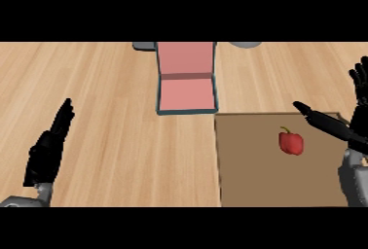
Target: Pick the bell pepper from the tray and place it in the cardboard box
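A light wooden counter point(108, 97) with long grain lines fills the frame from edge to edge, and nothing of the room beyond it shows. At the top edge, two grey rounded objects point(144, 45) peek in, one at upper centre-left and one point(247, 44) at upper centre-right; what they are cannot be told. There is one open box with a pink inside and dark teal walls point(186, 80) at upper centre, its flap lying open toward the top of the frame. There is one flat brown rectangular tray point(251, 185) in the lower right, just below and beside the box's lower right corner. One red bell pepper with a small green stem point(291, 142) lies on the tray, toward its upper right part, apart from both hands. The black left hand point(49, 151) stands at the lower left over the bare counter, fingers straight and pointing up the frame, holding nothing. The black right hand point(356, 109) is at the right edge, fingers straight and spread upward, its thumb reaching left over the tray's upper right corner, near the pepper but not touching it.
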